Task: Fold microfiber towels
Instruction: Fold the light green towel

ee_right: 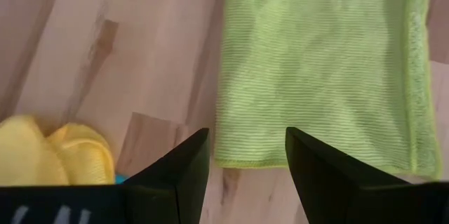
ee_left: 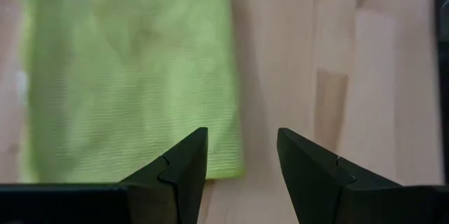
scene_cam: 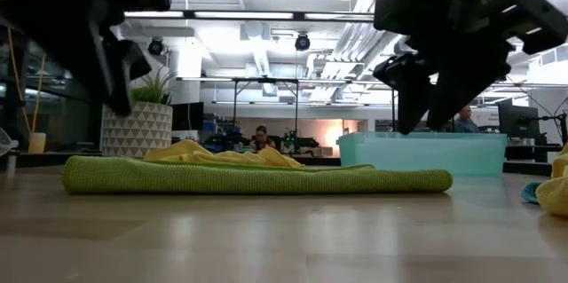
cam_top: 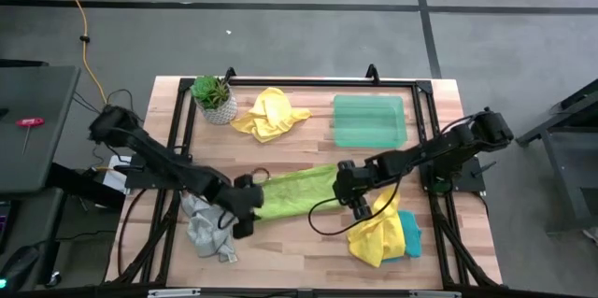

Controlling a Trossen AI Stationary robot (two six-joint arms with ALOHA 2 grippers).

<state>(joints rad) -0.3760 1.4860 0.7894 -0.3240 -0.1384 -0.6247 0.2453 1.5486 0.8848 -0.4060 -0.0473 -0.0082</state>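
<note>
My left tool [ee_left: 242,175] hangs over one short end of the lime green towel [cam_top: 294,192], fingers spread with nothing between them; the near corner lies just under the gap. My right tool [ee_right: 245,171] hangs over the opposite short end, likewise spread and empty. Low view shows both tools clear of the cloth, which lies flat as a long strip mid-bench [cam_top: 290,242].

Judgement: one tool per end so both corners can be pinched together for the next fold.

Other towels wait: grey one [cam_top: 204,226] beside my left arm, yellow-and-teal heap [cam_top: 383,233] beside my right, yellow one [cam_top: 269,114] between plant [cam_top: 213,97] and tray [cam_top: 369,120].
</note>
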